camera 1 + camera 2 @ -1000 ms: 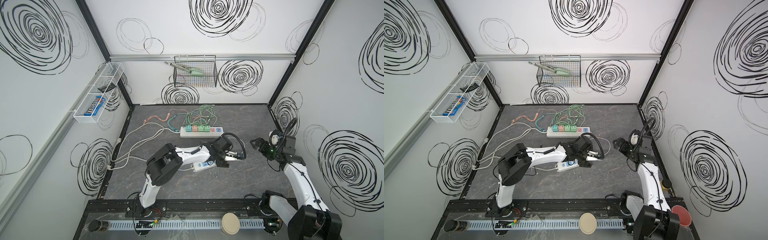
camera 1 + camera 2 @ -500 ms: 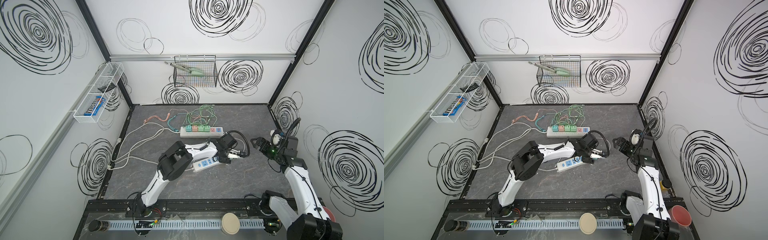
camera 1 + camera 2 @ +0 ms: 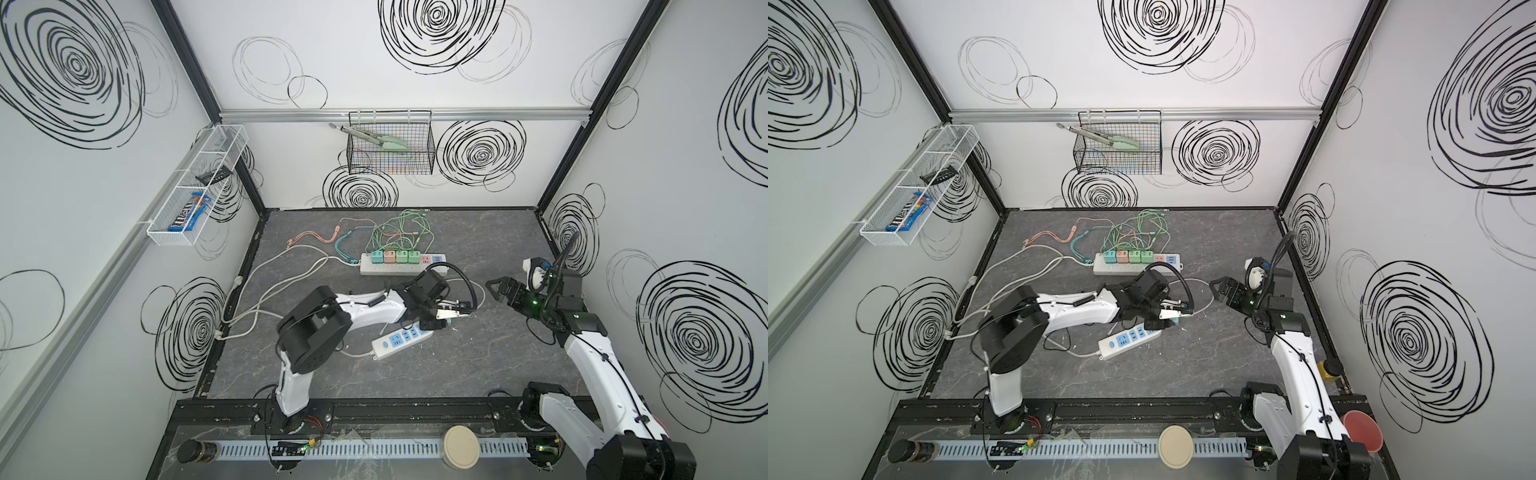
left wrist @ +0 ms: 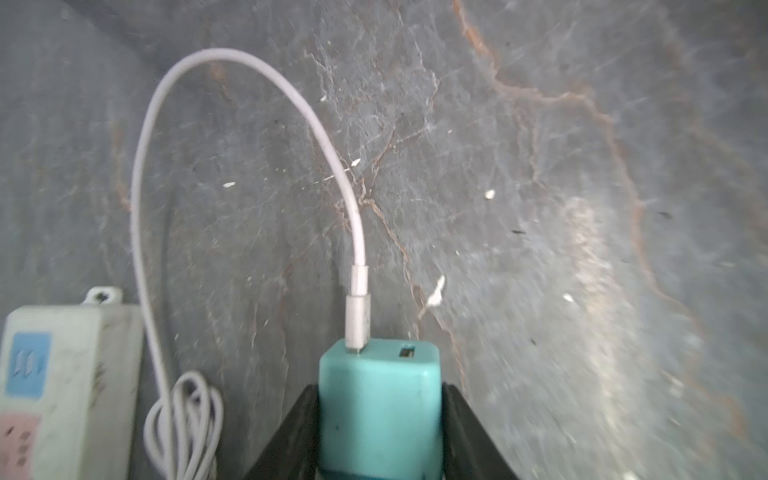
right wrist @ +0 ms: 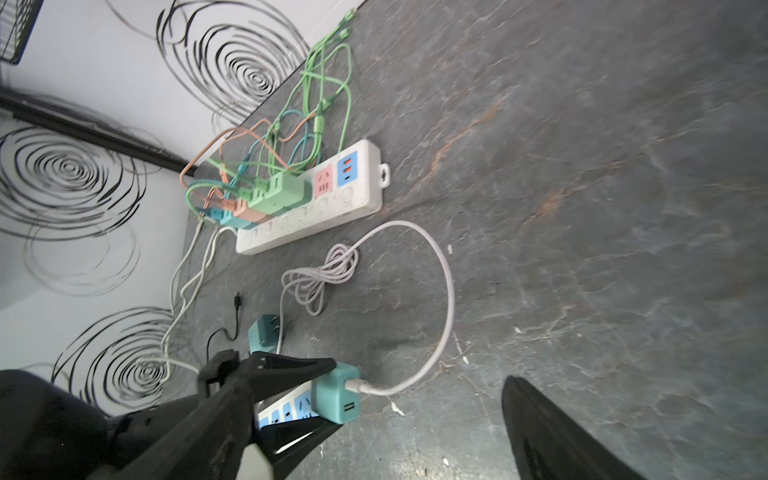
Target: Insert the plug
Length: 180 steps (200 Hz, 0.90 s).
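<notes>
Gripping teal plug (image 5: 334,392) in my left jaws, both sides pinched; plug just beside small strip's (image 3: 401,338) end. Prongs hidden, so check orient., then centre over strip socket, push straight, no tilt. Right jaws gaping, empty, well apart from strip; could pin it.

Grey tabletop (image 3: 478,374) bears long power strip (image 3: 390,271), shorter strip (image 3: 399,338).

Robot laboratory cell: white swirl-marked panel walls (image 3: 374,75), black metal frame posts (image 3: 573,141), two white-and-black jointed arms (image 3: 374,311) (rail-mounted).
</notes>
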Motion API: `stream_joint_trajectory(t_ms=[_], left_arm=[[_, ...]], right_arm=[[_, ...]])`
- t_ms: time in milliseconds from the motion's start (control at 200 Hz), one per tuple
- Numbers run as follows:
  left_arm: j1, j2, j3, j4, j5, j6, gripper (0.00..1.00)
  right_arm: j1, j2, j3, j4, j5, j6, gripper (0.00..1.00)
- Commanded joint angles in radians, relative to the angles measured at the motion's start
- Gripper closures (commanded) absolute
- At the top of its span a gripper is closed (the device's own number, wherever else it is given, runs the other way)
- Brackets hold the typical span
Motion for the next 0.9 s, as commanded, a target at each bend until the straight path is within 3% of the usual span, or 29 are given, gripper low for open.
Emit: stream_joint_trajectory(t_ms=[0,290,610,896], left_arm=[[0.013,-0.179,-0.103,0.232,0.066,-0.044,1.0],[0.017,-0.45,-0.457,0.536,-0.01,-0.044,1.0],[0.02,-0.563,-0.593,0.744,0.019,-0.044,1.0],[-0.01,-0.557,-0.588,0.749,-0.008,-0.015,1.0]], right_arm=[[0.055,0.021,0.043,0.014,-0.083,-0.011,0.02],[0.17,-0.021,0.043,0.009,-0.305,-0.028,0.03],[0.427,0.036,0.012,0.153,-0.242,0.051,0.17],[0.501,0.082,0.005,0.252,-0.241,0.102,0.39]])
